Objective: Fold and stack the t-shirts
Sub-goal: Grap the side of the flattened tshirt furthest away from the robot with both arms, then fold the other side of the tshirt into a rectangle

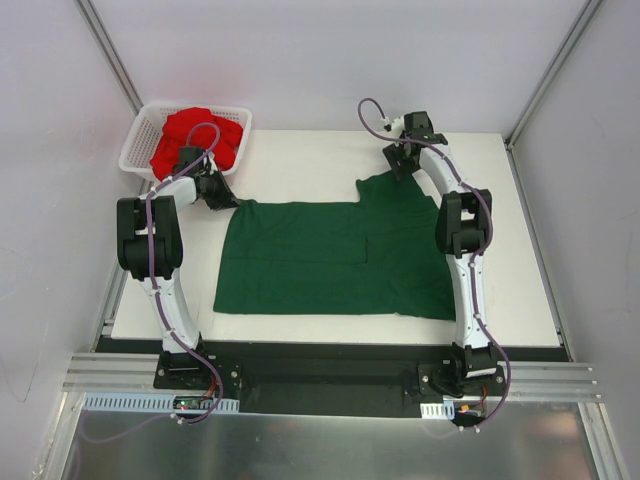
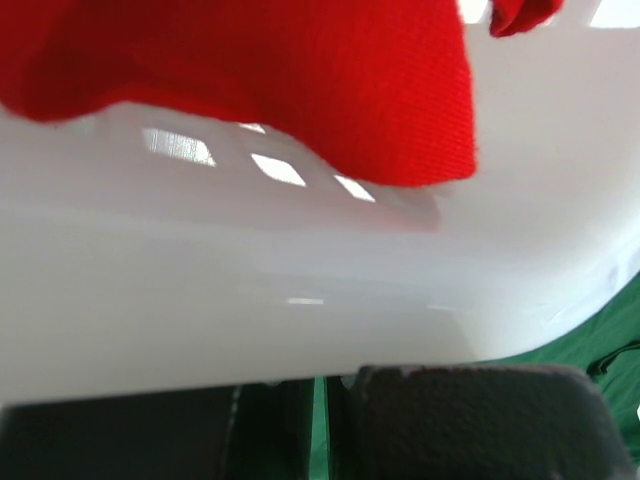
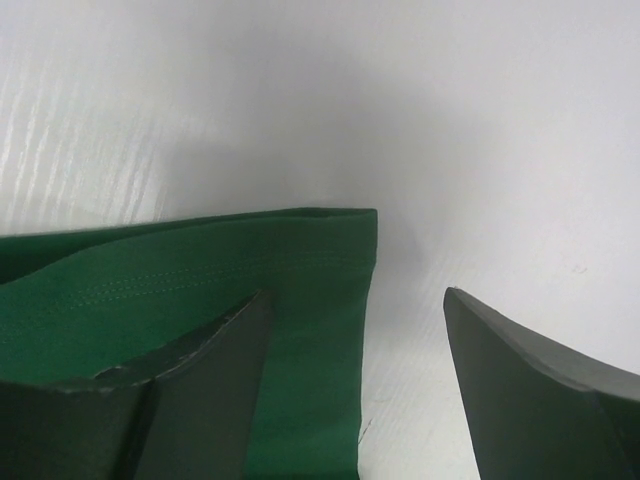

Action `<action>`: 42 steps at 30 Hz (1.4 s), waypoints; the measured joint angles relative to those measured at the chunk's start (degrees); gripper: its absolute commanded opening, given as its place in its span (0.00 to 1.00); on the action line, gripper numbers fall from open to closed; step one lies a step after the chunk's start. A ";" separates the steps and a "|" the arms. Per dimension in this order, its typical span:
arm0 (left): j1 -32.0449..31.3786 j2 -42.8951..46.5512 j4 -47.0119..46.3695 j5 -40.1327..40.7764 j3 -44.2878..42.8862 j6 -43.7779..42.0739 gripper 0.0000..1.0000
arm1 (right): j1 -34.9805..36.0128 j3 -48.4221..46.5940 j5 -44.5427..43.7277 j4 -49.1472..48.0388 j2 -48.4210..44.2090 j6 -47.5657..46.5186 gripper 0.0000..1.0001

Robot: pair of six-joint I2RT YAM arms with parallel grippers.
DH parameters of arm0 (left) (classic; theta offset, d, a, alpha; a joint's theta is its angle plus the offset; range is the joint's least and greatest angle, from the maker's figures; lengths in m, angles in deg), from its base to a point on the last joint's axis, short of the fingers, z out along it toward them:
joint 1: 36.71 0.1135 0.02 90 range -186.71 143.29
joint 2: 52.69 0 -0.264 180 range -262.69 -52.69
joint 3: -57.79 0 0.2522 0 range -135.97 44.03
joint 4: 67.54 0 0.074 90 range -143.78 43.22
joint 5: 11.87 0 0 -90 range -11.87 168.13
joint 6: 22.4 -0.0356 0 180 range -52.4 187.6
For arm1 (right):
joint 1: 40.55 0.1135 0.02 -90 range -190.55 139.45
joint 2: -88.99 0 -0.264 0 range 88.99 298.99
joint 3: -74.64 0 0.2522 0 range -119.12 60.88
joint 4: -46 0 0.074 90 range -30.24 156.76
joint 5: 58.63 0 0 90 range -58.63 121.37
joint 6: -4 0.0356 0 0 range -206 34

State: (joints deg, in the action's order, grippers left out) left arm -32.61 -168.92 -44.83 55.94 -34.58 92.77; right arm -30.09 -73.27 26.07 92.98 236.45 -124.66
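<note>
White table (image 1: 300,160) between pale walls: your green t-shirt (image 1: 320,260) lies spread flat just right of the basket (image 1: 140,150), which holds the red t-shirt (image 1: 190,135) in a heap. Your left gripper (image 1: 222,195) is clenched on the green corner beside the basket wall. Your right gripper (image 1: 403,165), well away from the basket, stands released astride a sleeve hem.

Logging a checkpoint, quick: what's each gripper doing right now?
Left gripper: closed, pinching a corner of the green t-shirt.
Right gripper: open, holding nothing, one finger over the shirt's hemmed edge.
</note>
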 measured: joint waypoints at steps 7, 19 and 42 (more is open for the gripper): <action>0.02 0.00 0.00 0.00 0.00 0.00 0.01 | 0.02 3.48 1.44 0.94 -2.23 0.26 0.71; 0.07 0.00 0.00 -0.02 0.00 0.00 0.01 | 0.02 6.56 6.82 6.62 -4.79 1.38 0.63; 0.11 0.00 -0.02 -0.26 0.00 0.00 0.01 | -2.40 6.80 17.11 9.14 -4.81 4.00 0.36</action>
State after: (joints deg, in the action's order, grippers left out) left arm -32.50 -168.92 -44.85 55.67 -34.58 92.77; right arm -32.49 -66.47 43.18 102.11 231.64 -120.66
